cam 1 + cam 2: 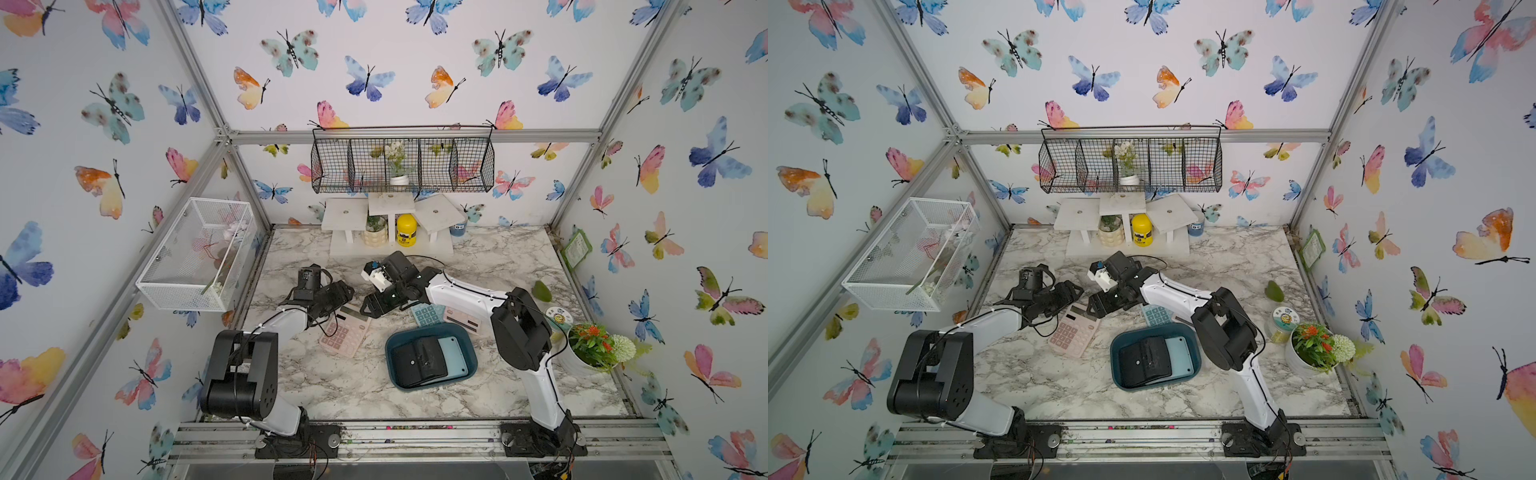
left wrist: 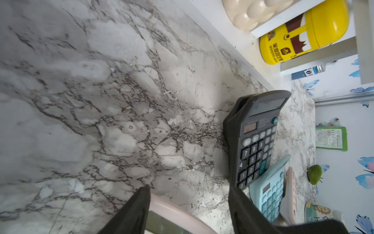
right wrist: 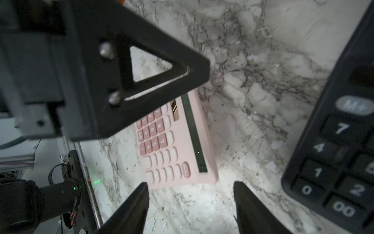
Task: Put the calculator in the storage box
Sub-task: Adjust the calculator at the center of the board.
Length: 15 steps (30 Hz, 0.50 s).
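Note:
The teal storage box (image 1: 390,347) stands at the table's middle front and holds a black item (image 1: 415,361) and a light-blue one (image 1: 453,353). A pink calculator (image 1: 345,334) lies face up left of the box. My left gripper (image 2: 188,189) is open, its fingers astride that calculator's display end (image 2: 174,210). My right gripper (image 3: 190,183) is open over bare table just right of it. A black calculator (image 2: 257,137) stands tilted outside the right gripper's far finger, hidden in both top views. Behind the box lie a teal calculator (image 1: 426,314) and a second pink calculator (image 1: 461,321).
A potted flower (image 1: 590,345), a round tin (image 1: 559,318) and a green leaf (image 1: 542,291) sit along the right side. A white shelf with a yellow can (image 1: 406,230) stands at the back. A white mesh basket (image 1: 195,253) and a black wire basket (image 1: 403,164) hang on the walls.

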Motion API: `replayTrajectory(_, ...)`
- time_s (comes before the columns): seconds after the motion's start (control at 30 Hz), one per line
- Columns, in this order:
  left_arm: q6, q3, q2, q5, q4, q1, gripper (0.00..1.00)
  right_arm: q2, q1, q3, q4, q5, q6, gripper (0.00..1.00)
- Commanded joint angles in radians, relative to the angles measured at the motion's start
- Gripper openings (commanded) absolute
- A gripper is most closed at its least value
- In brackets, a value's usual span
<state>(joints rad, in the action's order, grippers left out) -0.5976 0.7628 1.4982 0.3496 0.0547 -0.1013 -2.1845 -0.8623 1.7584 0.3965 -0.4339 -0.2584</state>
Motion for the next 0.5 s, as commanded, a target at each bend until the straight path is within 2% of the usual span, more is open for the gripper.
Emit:
replayTrajectory(0.0, 0.027, 0.011, -0.085, -0.021, -0.037, 0.009, 0.7, -0.088, -0.01, 0.122, 0.036, -0.015, 0.051, 0.69)
replayTrajectory(0.2, -0.006, -0.036, -0.194, -0.152, -0.132, 0.023, 0.71, -0.24, 0.002, 0.335, 0.164, -0.047, 0.143, 0.7)
replayTrajectory(0.37, -0.042, -0.135, -0.348, -0.251, -0.2, 0.024, 0.71, -0.293, 0.002, 0.39, 0.219, -0.04, 0.201, 0.69)
replayTrajectory(0.47, -0.074, -0.201, -0.417, -0.263, -0.231, 0.023, 0.72, -0.312, 0.002, 0.4, 0.232, -0.059, 0.221, 0.68)
